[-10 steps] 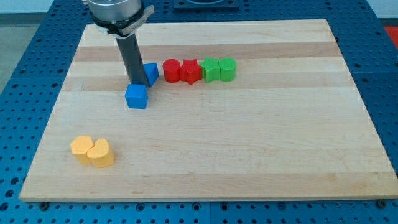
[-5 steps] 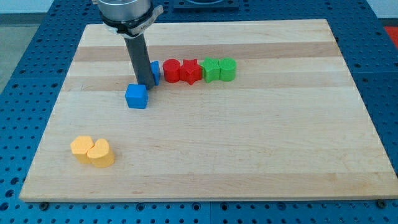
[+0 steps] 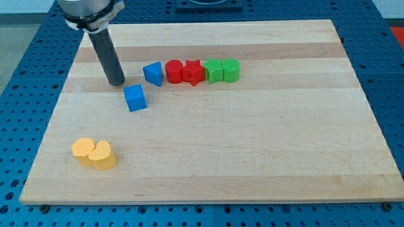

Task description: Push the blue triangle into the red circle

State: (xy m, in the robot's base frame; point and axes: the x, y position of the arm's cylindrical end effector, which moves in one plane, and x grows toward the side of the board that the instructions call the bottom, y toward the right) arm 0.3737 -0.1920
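Observation:
The blue triangle (image 3: pixel 153 73) lies on the wooden board (image 3: pixel 252 139), touching or almost touching the left side of the red circle (image 3: pixel 173 71). My tip (image 3: pixel 117 82) stands on the board to the left of the blue triangle, a clear gap apart from it, and up and left of the blue cube (image 3: pixel 135 98). The rod rises from the tip toward the view's top left.
A red star (image 3: pixel 194 72) sits right of the red circle, then two green blocks (image 3: pixel 222 70). Two yellow blocks (image 3: pixel 93 153) lie together at the board's lower left.
My tip has moved left, away from the blue triangle, which now shows in full. The blue cube has shifted slightly left and turned a little.

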